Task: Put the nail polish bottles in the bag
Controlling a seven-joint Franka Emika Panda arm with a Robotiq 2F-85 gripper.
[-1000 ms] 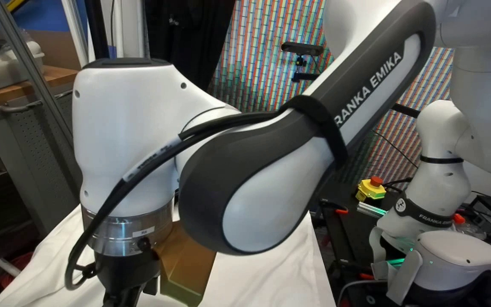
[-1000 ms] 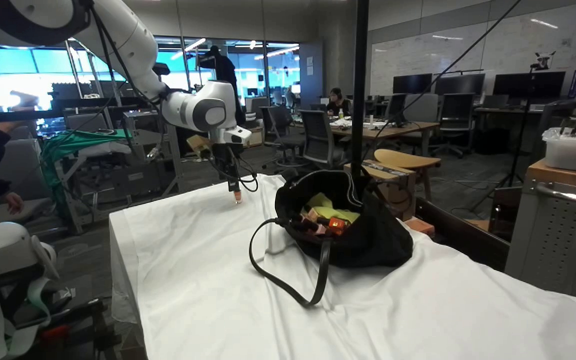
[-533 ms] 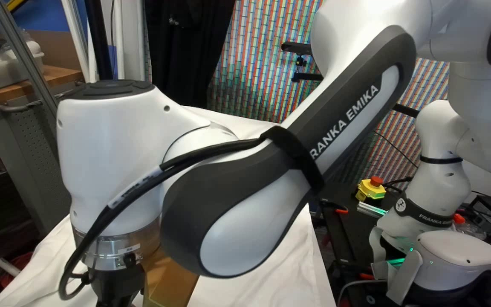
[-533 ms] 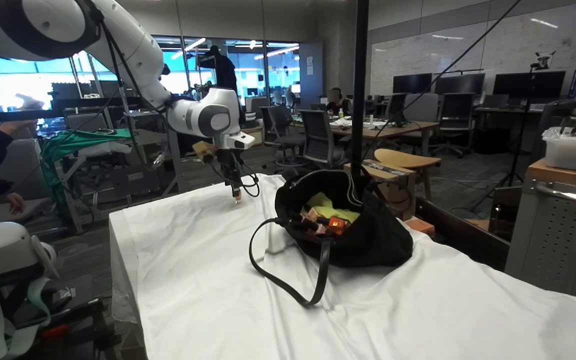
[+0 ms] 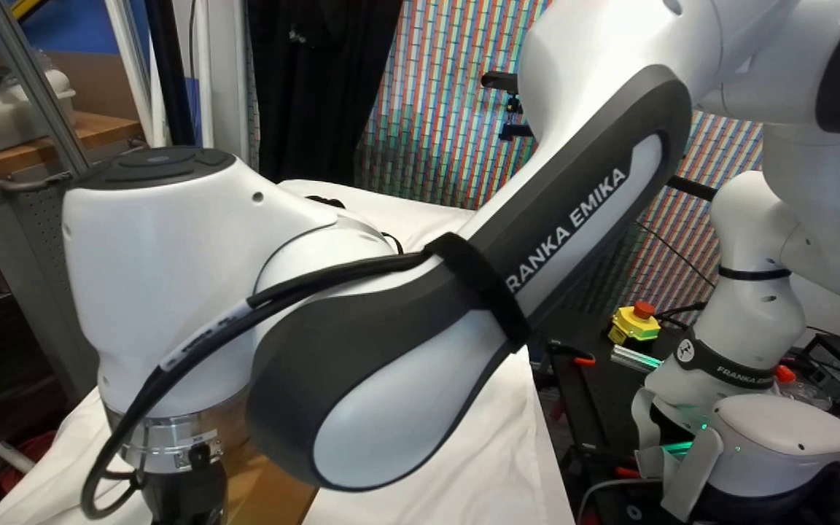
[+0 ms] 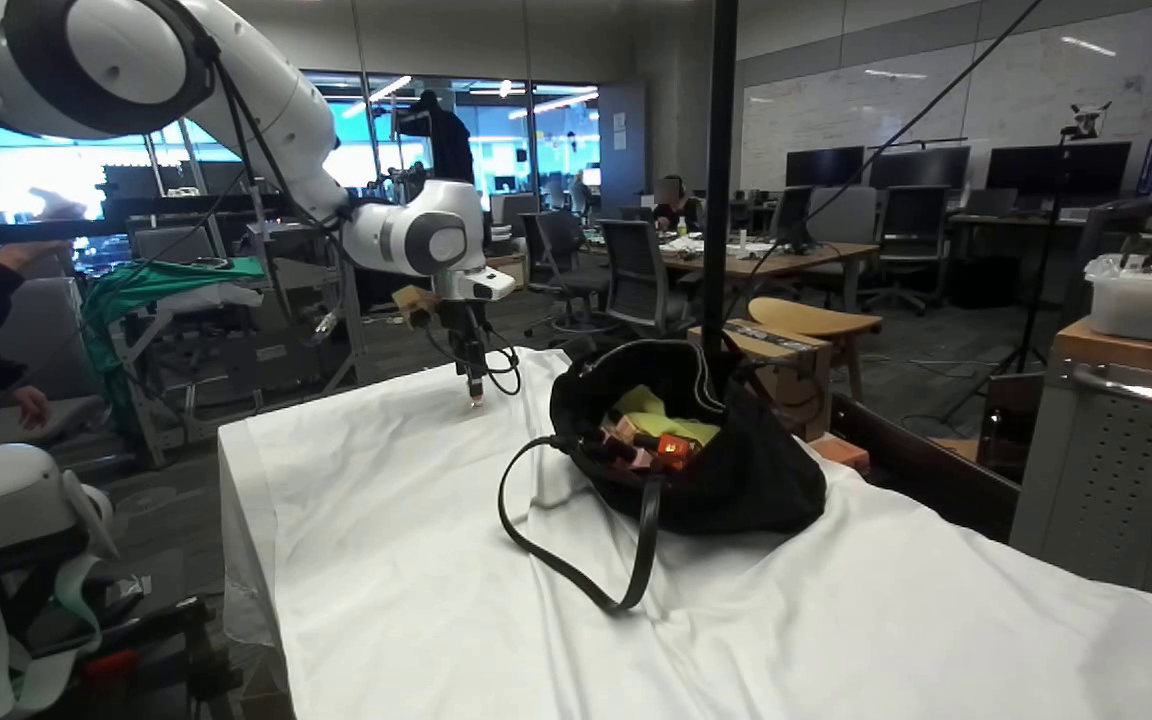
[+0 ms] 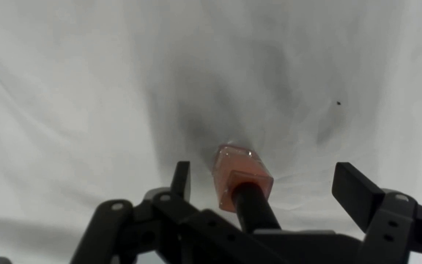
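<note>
Pink and dark-capped, a nail polish bottle [image 7: 241,163] stands on the white cloth [image 6: 406,560], straddled by the spread, empty gripper [image 7: 263,180]; shifting to centre over it before squeezing gently should help prevent tipping; the black bag [image 6: 741,495] sits nearby, with other bottles [image 6: 674,450] inside.

A wrinkly white cloth [image 6: 386,560] covers the tabletop [image 6: 886,610] and hangs down over its edge. A floppy black bag [image 6: 736,485] sits on the cloth, and its handle [image 6: 647,540] lies out in a loop. Apart from the bag, a little pink nail polish bottle [image 7: 242,165] stands on the cloth, black cap [image 7: 252,207] up.
</note>
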